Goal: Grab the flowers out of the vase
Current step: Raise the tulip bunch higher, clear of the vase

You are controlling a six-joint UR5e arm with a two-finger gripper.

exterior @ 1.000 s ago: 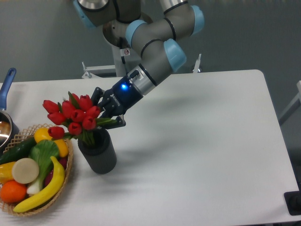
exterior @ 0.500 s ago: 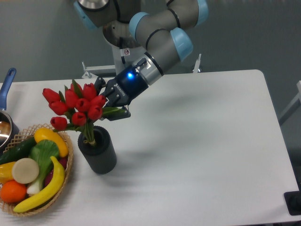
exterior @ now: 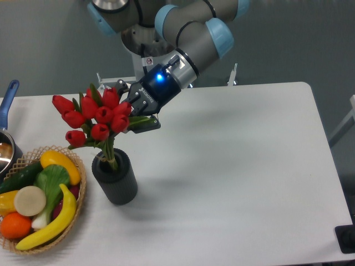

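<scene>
The flowers, a bunch of red tulip buds with green leaves, are held up by my gripper, which is shut on the bunch from its right side. The stems still reach down into the mouth of the vase, a short dark smooth cylinder standing on the white table. The buds sit clear above the vase rim, tilted to the left. The fingertips are partly hidden by the leaves.
A wicker basket with banana, orange, greens and other produce stands just left of the vase. A pot with a blue handle is at the far left edge. The white table stretches to the right.
My gripper has risen and moved slightly right with the flowers. The bunch has lifted, so more stem shows above the vase mouth. The vase has stayed in place.
</scene>
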